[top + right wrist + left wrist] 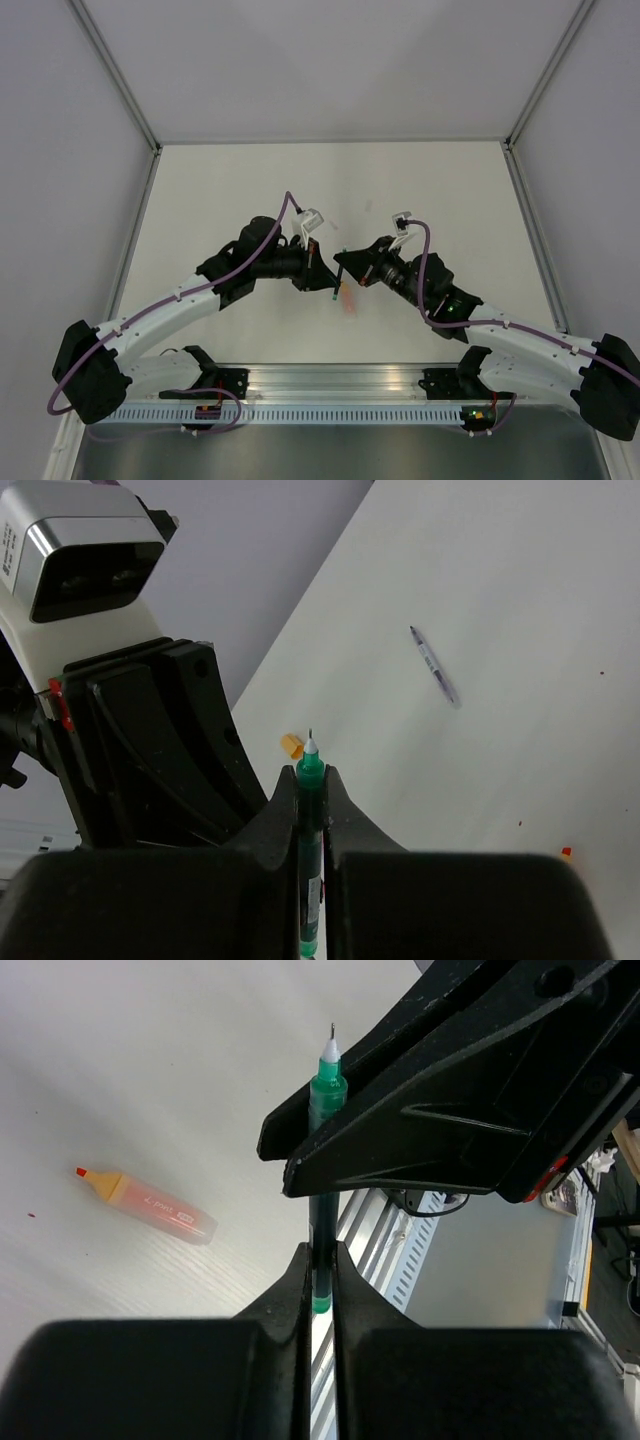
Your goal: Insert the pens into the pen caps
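The white tabletop [250, 180] fills the middle of the overhead view. The two black-and-white arms reach in from the lower corners and meet just below centre.

The left gripper [320, 1258] sits at the bottom centre of its own wrist view, its fingers pinched tight on the lower part of the thin dark marker pen with green ends [322, 1222]. The right gripper [310, 782] is clamped on the same pen higher up, on the green section just under the white tip. Both grippers therefore hold one pen between them, off the table, with its fine point bare.

The pale orange translucent marker pen [150, 1205] lies flat on the table at the left of the left wrist view, its orange tip uncovered and nothing touching it.

A tiny orange-yellow tube cap [291, 745] rests on the table just left of the green pen's tip in the right wrist view. A thin dark stick-like thing [433, 667] lies at the upper right — too small to identify.
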`<state>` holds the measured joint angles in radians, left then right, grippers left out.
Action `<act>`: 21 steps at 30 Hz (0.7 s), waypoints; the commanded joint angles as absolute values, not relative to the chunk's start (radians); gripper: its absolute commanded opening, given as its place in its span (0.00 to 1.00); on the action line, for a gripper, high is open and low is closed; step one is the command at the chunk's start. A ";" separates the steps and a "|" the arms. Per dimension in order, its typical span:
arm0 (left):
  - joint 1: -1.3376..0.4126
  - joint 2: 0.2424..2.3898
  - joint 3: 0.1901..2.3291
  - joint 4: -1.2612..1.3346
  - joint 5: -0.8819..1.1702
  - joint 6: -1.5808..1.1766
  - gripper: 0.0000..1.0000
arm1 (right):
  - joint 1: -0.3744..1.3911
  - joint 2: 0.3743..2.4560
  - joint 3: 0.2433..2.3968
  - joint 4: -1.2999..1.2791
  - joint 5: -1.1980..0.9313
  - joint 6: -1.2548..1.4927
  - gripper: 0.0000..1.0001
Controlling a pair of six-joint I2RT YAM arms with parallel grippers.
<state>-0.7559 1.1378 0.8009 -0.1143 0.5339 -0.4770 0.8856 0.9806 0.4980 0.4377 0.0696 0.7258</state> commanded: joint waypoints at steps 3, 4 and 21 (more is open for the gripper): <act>-0.755 1.108 0.819 -0.032 0.581 -0.512 0.39 | 0.884 0.963 0.469 0.486 0.064 0.732 0.00; -0.755 1.109 0.819 -0.031 0.584 -0.509 0.43 | 0.884 0.960 0.469 0.488 0.063 0.738 0.00; -0.755 1.193 0.790 0.025 0.617 -0.443 0.61 | 0.884 0.919 0.439 0.525 0.069 0.772 0.00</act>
